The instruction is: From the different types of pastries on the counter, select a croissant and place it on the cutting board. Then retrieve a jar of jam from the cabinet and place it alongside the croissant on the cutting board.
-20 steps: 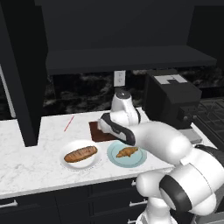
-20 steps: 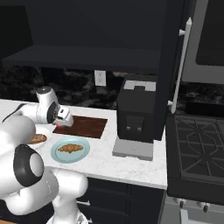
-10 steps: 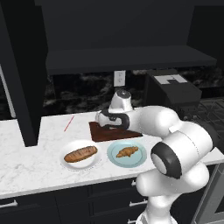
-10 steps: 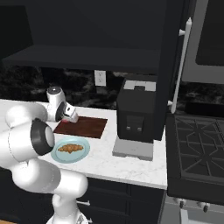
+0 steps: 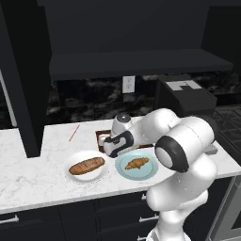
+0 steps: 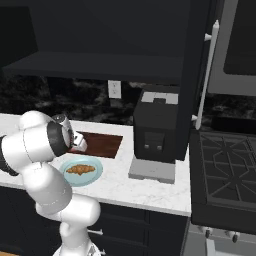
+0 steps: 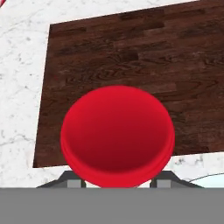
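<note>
The gripper (image 5: 109, 147) hangs low over the near left part of the cutting board (image 5: 100, 137), with the white arm folded back above the counter (image 5: 28, 174). In the hand view, the red lid of the jar of jam (image 7: 117, 134) sits directly between the two fingertips (image 7: 74, 180), whose grey tips show just below the lid on either side. The jaws are clamped on the jar. The dark wood-grain cutting board (image 7: 131, 65) lies beneath the jar, with white marble at its left and near edges. Whether the jar touches the board cannot be determined.

The croissant (image 5: 136, 163) rests on a pale blue plate (image 5: 123, 172), just in front of the cutting board and apart from it. The same croissant (image 6: 80, 169) appears on its plate (image 6: 95, 175) in the right base view, near the board (image 6: 102, 144). An oblong scored loaf (image 5: 86, 165) lies on a white plate (image 5: 75, 176) just left of the blue plate. A black boxy appliance (image 6: 156, 131) stands on the counter to the right of the board.
</note>
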### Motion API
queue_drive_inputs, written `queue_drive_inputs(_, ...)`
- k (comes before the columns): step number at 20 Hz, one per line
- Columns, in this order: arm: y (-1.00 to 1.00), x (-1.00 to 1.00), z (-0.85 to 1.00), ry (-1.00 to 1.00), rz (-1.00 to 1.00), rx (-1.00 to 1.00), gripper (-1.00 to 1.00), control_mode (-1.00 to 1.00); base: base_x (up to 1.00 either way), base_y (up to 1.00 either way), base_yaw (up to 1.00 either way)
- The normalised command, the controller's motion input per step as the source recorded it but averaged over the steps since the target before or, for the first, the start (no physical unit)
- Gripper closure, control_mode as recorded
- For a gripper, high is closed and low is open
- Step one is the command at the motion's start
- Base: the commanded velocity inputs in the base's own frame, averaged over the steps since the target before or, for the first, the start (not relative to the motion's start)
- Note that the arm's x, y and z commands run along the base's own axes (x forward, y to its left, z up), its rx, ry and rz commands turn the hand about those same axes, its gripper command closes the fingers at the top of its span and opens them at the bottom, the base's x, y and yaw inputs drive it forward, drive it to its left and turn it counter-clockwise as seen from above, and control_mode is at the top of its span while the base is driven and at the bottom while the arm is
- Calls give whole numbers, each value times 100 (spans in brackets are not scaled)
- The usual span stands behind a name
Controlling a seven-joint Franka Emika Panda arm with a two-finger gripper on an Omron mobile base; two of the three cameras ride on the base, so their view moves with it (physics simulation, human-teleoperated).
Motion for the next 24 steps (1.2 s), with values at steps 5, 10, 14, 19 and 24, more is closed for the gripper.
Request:
queue_drive_inputs(5,0,63,0,-13,0,6,100,-100,0,0,0)
queue_drive_inputs(10,2,34,-19,-14,0,7,100,-100,0,0,0)
queue_drive_inputs(14,1,6,-61,0,0,6,100,-100,0,0,0)
queue_drive_inputs(19,0,36,-32,-5,0,11,100,-100,0,0,0)
queue_drive_inputs(24,0,9,-54,0,0,8,100,-100,0,0,0)
